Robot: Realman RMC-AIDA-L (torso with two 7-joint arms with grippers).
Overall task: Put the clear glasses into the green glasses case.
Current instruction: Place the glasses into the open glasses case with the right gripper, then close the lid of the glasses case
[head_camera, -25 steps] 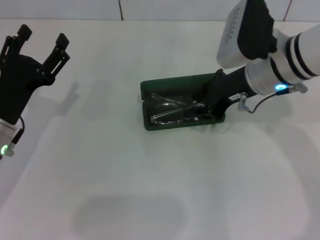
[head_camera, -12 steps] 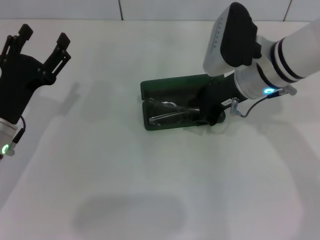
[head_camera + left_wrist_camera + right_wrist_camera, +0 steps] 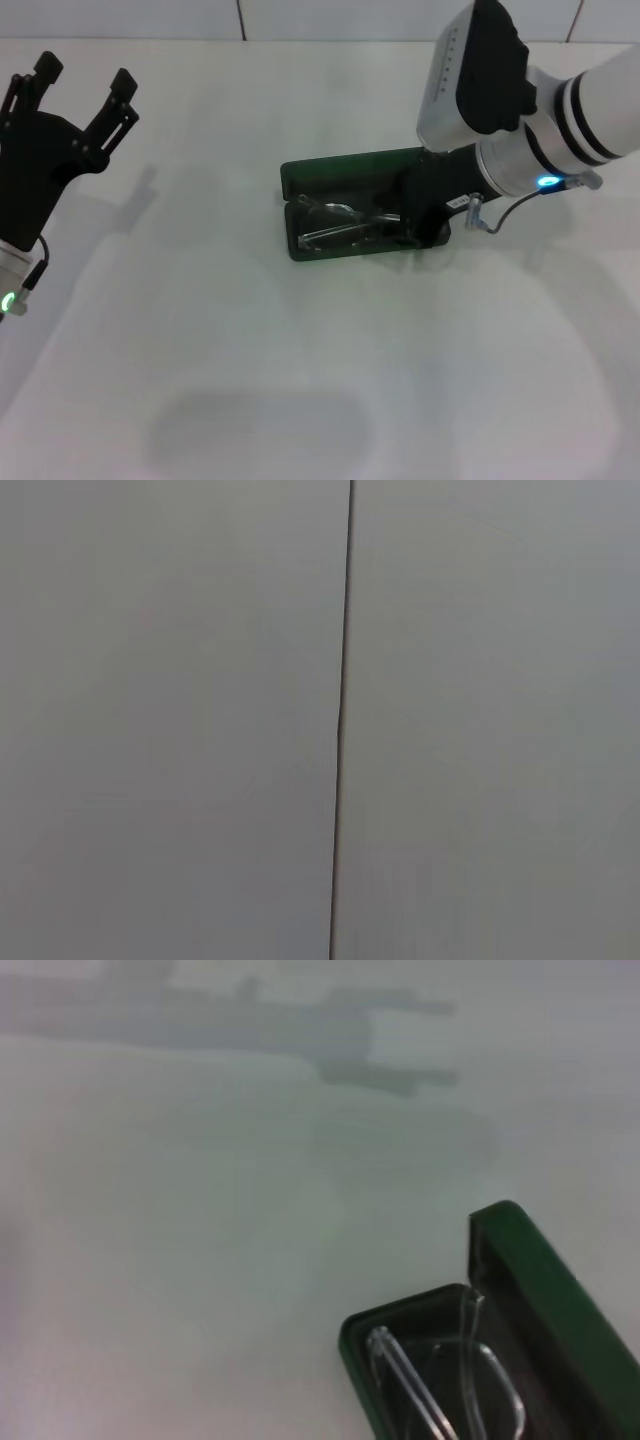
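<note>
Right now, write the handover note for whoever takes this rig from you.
Left gripper: open, raised at the table's far left, idle.
Right gripper: down at the right end of the green glasses case; how its jaws stand is hidden.
The clear glasses lie inside the open case, on the dark lining.
Done: glasses are in the case.
Left: pull the right arm clear; the lid is not shut.

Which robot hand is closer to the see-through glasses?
The right. The right gripper is down at the end of the open green glasses case, where the clear glasses lie. The left gripper is raised far off at the table's other side, open.
</note>
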